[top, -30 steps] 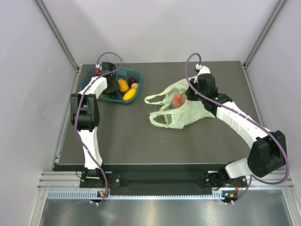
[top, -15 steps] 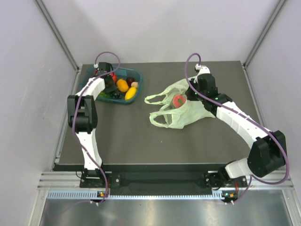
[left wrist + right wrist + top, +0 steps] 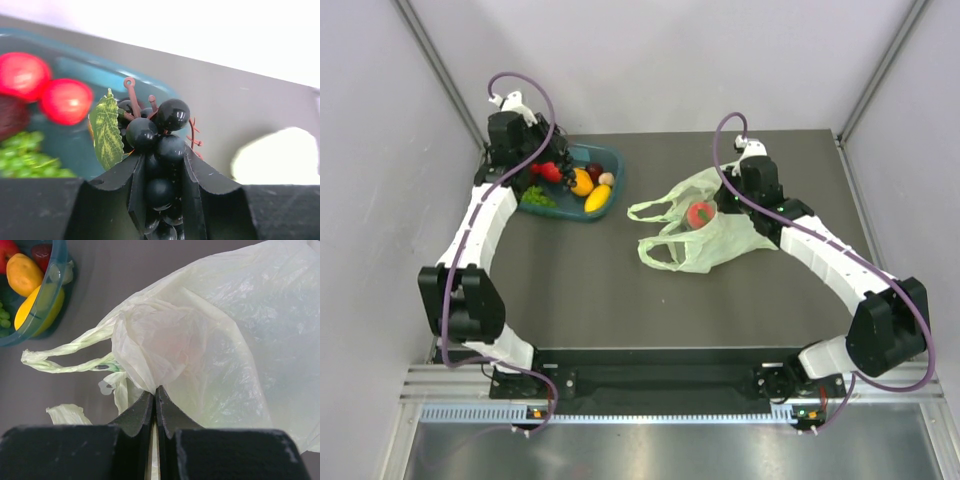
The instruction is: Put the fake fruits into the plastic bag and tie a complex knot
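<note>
Biggest thing first: the dark bench (image 3: 600,300) filled the middle of the top view, and the plastic bag (image 3: 720,245) lay crumpled right of centre with its two handle loops trailing left. The teal tray (image 3: 605,155) sat in the upper left.

The right tool (image 3: 155,392) was clamped tight on a fold of the bag's film, jaws pressed together with just the thin plastic between them. Looked to me like it was holding the top layer up so the mouth stayed open.

The left tool (image 3: 161,165) was over the tray, clenched on the grape bunch (image 3: 162,135). That's the dark purple one with the little leaf, and it was gripped near the stem end with the top grapes poking out above the fingers.

One red fruit (image 3: 701,213) showed through the bag already. Yellow (image 3: 597,198), orange (image 3: 582,181) and green (image 3: 537,197) ones sat in the tray, so I'd guess the job was early days.

My take on doing this step well: carry the bunch across with the grip firm, since grapes hang floppy. Come in from the left over the handles without snagging them, watch the stems on that thin film, and only let go once the bunch is properly inside the mouth, next to the red one
</note>
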### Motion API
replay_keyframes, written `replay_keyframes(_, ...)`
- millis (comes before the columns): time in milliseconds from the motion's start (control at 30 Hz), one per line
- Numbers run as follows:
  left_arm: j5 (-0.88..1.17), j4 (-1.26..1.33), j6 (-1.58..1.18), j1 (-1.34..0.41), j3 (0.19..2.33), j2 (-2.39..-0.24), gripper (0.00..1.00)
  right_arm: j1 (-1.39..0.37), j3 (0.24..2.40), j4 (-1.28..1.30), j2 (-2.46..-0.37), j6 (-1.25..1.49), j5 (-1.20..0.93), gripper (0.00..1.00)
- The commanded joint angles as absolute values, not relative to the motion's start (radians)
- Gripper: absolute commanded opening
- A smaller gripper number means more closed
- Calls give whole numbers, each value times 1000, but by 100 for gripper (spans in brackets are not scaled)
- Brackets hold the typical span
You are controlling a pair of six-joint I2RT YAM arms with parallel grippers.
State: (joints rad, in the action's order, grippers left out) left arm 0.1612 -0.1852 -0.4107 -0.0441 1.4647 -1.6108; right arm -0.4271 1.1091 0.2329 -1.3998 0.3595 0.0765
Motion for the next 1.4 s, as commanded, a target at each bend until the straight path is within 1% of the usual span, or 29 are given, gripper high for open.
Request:
replay_keyframes(0, 339, -54, -471, -72, 1396, -1511, 24, -416, 1173, 213, -1376, 353, 63, 0)
replay_keyframes(100, 374, 33, -480, -142, 1330, -1445, 25, -416, 1184, 216, -1374, 357, 54, 0)
replay_keyframes(133, 377, 78, -474, -191, 1313, -1431, 25, -416, 1186, 218, -1373, 356, 51, 0)
replay_keyframes(167, 365, 99, -462, -245, 1280, -1408, 25, -416, 1190, 219, -1371, 360, 43, 0)
replay_keyframes(200, 357, 119, -454, -245, 1261, -1399, 25, -416, 1190, 221, -1370, 360, 40, 0)
replay_keyframes(233, 341, 147, -445, -299, 1240, -1391, 25, -416, 1192, 224, -1370, 360, 31, 0)
replay_keyframes(300, 308, 244, -439, -366, 1174, -1381, 25, -416, 1193, 229, -1364, 367, 23, 0)
replay_keyframes(367, 275, 325, -449, -402, 1125, -1396, 25, -417, 1193, 230, -1353, 374, 17, 0)
replay_keyframes(567, 233, 478, -471, -511, 1072, -1521, 26, -416, 1193, 233, -1344, 385, 3, 0)
replay_keyframes(700, 207, 547, -445, -578, 1078, -1615, 25, -416, 1193, 236, -1341, 388, 2, 0)
replay_keyframes(833, 184, 609, -385, -598, 1115, -1705, 25, -416, 1186, 238, -1335, 387, 3, 0)
replay_keyframes(1067, 198, 634, -357, -653, 1161, -1772, 25, -416, 1186, 241, -1336, 385, 3, 0)
replay_keyframes(1200, 213, 658, -379, -692, 1155, -1807, 25, -414, 1190, 238, -1339, 390, 3, 0)
replay_keyframes(1367, 229, 644, -417, -729, 1209, -1871, 24, -414, 1192, 236, -1342, 396, 3, 0)
